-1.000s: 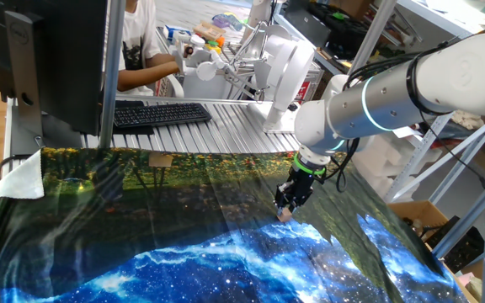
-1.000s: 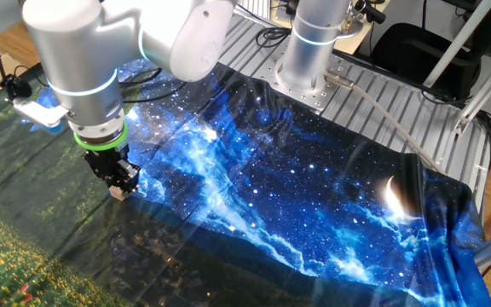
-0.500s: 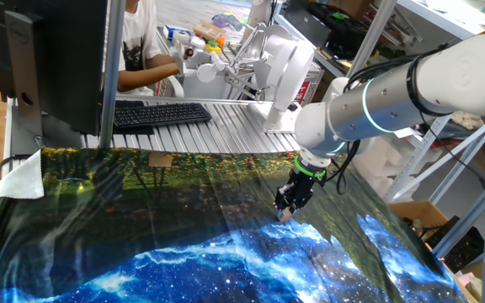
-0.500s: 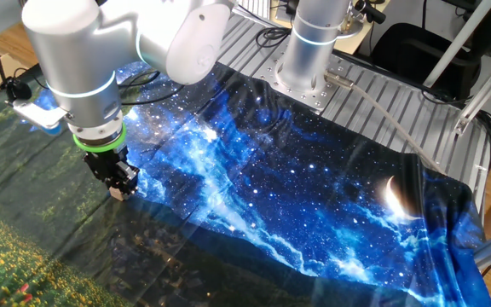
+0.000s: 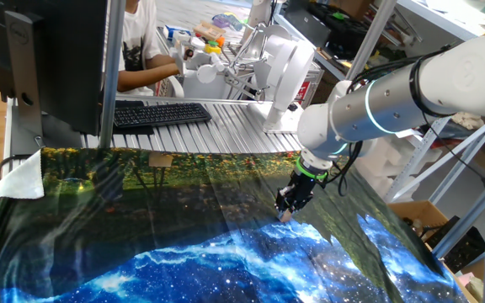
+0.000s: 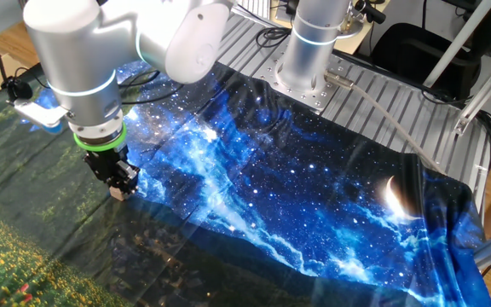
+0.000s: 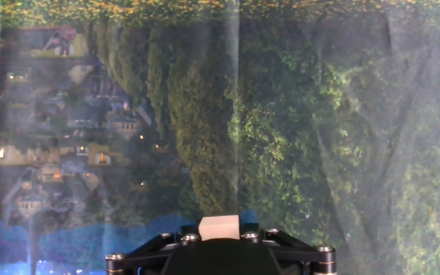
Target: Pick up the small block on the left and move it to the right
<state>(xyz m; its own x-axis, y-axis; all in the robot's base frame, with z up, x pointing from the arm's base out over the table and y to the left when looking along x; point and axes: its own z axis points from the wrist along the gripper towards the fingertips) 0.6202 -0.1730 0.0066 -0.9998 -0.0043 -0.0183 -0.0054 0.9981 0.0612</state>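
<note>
Hand view shows the small block [image 7: 219, 227] nipped at the fingertips of the gripper [image 7: 219, 243], jaws closed on it, just above the printed cloth [image 7: 281, 137]. From both fixed views it hangs over the cloth's dark green part, near the blue.

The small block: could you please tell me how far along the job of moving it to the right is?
Done: the tool has the small block gripped at its tip; the hand view shows the cube between the fingers. In hand: it hangs low over the printed cloth; whether it touches is unclear. Left: carrying it right and releasing it.
</note>
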